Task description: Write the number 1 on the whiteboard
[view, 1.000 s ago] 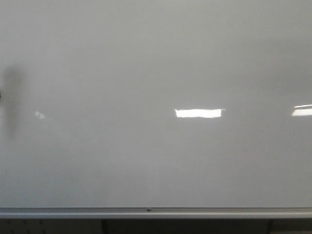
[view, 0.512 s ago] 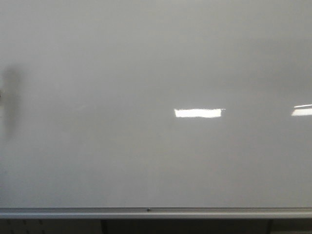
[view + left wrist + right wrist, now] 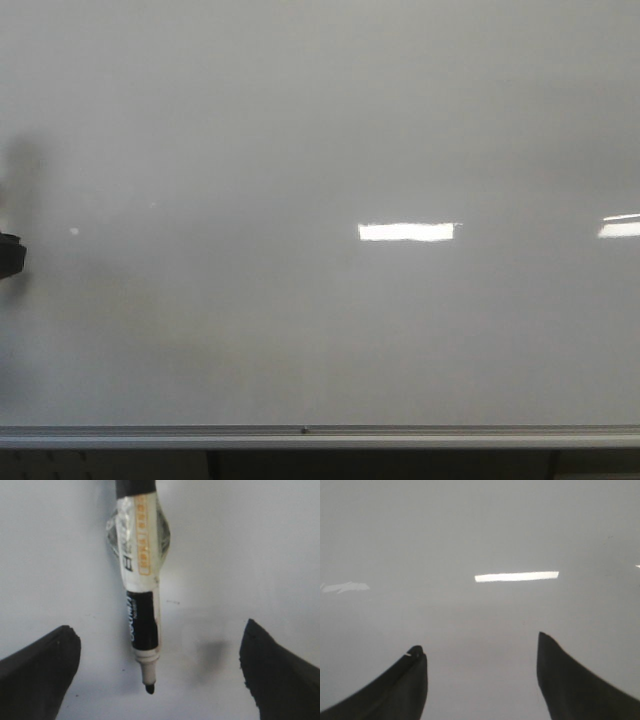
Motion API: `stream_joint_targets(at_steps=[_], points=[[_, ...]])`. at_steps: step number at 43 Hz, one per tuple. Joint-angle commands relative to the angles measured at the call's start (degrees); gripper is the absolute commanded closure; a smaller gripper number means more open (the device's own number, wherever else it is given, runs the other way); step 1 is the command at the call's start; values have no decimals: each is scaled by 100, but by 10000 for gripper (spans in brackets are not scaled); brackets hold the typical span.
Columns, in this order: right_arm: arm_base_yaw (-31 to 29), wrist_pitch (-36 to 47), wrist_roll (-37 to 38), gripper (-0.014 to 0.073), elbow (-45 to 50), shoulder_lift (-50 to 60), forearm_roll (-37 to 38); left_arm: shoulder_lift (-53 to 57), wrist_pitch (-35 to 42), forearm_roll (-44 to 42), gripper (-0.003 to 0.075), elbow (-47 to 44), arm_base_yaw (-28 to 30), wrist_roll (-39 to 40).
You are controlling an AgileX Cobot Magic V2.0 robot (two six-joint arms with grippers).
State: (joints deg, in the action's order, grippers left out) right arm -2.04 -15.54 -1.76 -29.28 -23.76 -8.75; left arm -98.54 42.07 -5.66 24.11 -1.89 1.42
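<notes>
No 1 on board [image 3: 320, 130] yet. Dark arm tip [image 3: 8, 256] now peeks in at left edge of front view; not there before. Marker [image 3: 141, 605] points at board between left gripper [image 3: 160, 675] fingers, wide apart. Right gripper [image 3: 482, 680] open, empty. Writing about to start.

Glossy, pale, unmarked upright whiteboard [image 3: 320, 150]

You see a dim, soft, grainy picture of the whiteboard [image 3: 320, 120]. Two bright white glare patches [image 3: 408, 232] shine on its right half. A dark blurry shadow [image 3: 22, 170] sits at the far left.
</notes>
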Motion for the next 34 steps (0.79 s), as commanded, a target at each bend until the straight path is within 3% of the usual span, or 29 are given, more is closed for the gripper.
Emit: stream_joint_targets(at_steps=[1, 23, 28, 34], points=[[2, 408, -3, 94, -212, -66, -30, 39, 535, 61, 103, 235, -15, 5], [2, 402, -3, 94, -212, -66, -30, -252, 526, 71, 116, 547, -3, 5], [2, 402, -3, 94, -212, -66, -30, -272, 526, 61, 227, 547, -3, 5], [2, 363, -3, 94, -212, -66, -30, -272, 535, 34, 494, 547, -3, 5]])
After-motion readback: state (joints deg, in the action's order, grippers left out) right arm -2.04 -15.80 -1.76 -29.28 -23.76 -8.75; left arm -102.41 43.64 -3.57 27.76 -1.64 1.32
